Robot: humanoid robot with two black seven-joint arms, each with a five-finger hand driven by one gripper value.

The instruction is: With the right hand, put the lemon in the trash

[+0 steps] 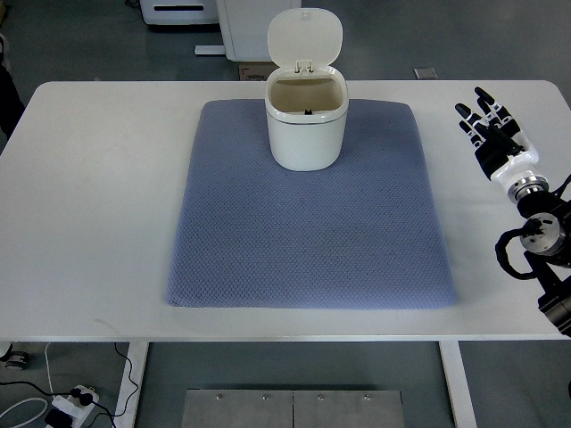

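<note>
**No Lemon To Be Seen, Hand Empty**

The right hand, black with white on its back, sits over the far right side of the white table. Its fingers are stretched out and apart, and it holds nothing. It does not touch the mat or the bin. The left arm is not in the picture.

Next to the hand lies a big blue-grey cloth mat. At the back of the mat stands a small white plastic trash bin. Its round lid is tipped up, so the bin is open. The bin is well apart from the hand.

I see no lemon on the table or the mat. I cannot see the bottom of the bin, so the lemon may be in there already.

What could go wrong? If the hand reaches across, it could bump the light bin and knock it over, or push the lid shut.
</note>
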